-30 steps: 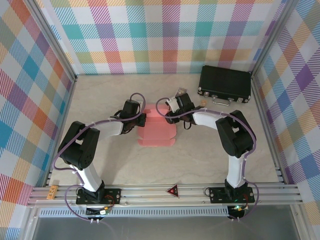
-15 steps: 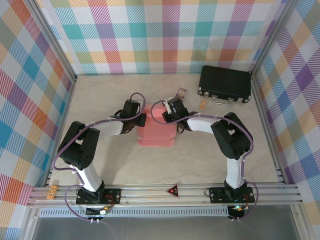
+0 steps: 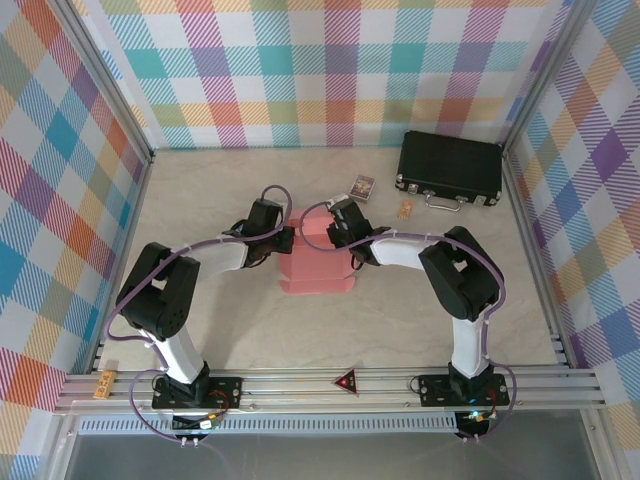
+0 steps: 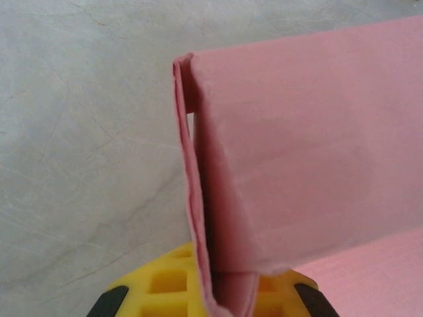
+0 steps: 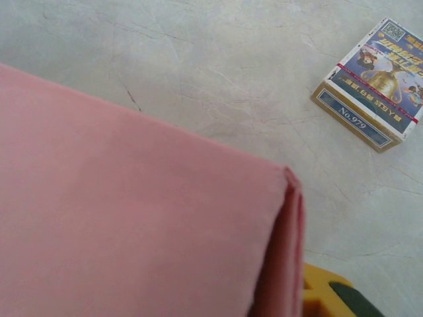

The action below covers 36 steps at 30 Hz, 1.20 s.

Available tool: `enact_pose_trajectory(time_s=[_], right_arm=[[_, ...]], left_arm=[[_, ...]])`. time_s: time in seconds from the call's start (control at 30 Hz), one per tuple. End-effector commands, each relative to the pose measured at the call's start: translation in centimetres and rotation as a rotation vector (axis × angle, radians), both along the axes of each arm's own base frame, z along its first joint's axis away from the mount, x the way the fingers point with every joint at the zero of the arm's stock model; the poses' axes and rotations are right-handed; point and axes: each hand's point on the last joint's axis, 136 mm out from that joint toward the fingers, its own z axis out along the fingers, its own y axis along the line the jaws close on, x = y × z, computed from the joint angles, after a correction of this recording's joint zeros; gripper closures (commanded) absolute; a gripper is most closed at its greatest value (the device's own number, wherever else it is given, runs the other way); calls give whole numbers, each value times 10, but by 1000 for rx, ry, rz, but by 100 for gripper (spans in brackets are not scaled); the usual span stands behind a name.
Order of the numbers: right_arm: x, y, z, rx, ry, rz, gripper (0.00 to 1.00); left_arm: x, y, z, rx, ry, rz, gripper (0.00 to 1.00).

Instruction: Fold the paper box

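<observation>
Left hand point(image 3: 290, 238) clamped on paper box point(image 3: 318, 265) side fold; right hand point(image 3: 335, 228) at opposite fold, grip unclear; black case point(image 3: 450, 167) closed.

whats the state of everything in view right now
paper box, partly folded, edge flaps doubled over
left gripper, shut on a doubled box edge
right gripper, at the box's far edge, grip unclear
black case, closed, lying flat
card packet, closed, lying flat

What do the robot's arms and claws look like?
The left arm and right arm are alike: chunky black joints joined by white links, each with a lilac cable looping alongside, on black base plates. The left claw and right claw are black, with yellow finger pads.
</observation>
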Motion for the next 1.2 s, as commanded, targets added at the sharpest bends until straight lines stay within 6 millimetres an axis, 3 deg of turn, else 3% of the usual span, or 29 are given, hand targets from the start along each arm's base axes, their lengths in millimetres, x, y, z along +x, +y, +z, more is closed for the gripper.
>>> enact_pose_trajectory(time_s=[0.0, 0.5, 1.17], right_arm=[[1, -5, -8, -14, -5, -44, 80], [1, -20, -15, -74, -3, -179, 87], [0, -42, -16, -107, -49, -427, 89]], left_arm=[[-8, 1, 7, -11, 12, 33, 99], [-29, 5, 6, 17, 64, 144, 99], [-30, 3, 13, 10, 48, 156, 100]])
